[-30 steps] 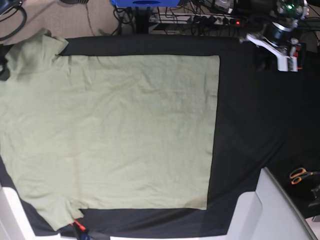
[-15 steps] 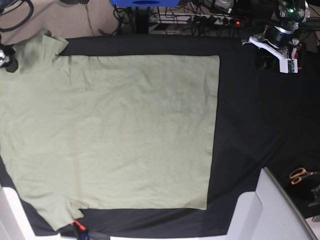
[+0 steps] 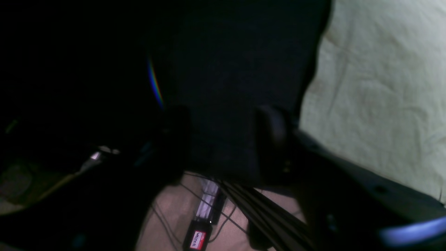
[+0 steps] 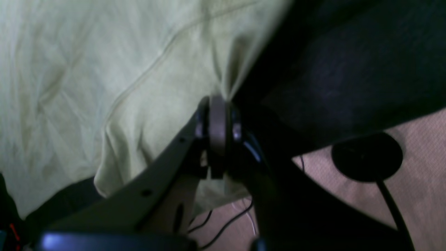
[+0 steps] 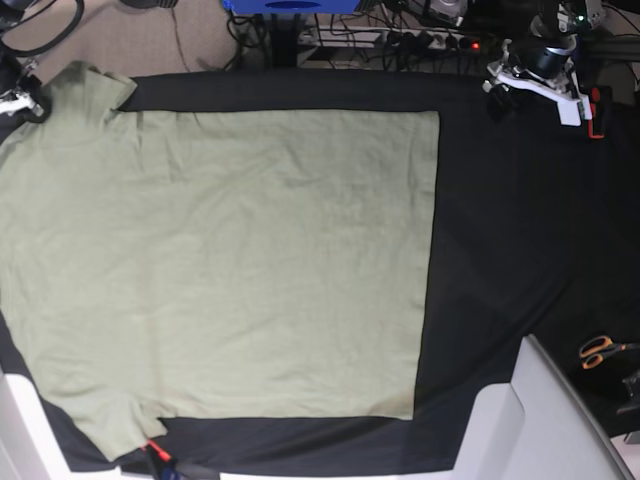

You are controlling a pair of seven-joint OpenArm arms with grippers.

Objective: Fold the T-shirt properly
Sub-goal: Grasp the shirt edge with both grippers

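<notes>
One gripper, the right gripper (image 4: 217,120), is clamped on the T-shirt (image 5: 220,270) sleeve at the frame's upper left; the left gripper (image 3: 223,139) hangs apart over the black cloth (image 5: 500,250). Best to lift evenly, keeping the spread-out fabric taut.

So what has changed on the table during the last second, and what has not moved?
The left gripper, jaws open and empty, drew back toward the table's far edge. The right gripper, open before, shut on the T-shirt at its far sleeve. The shirt's body, hem and the scissors stayed put.
</notes>
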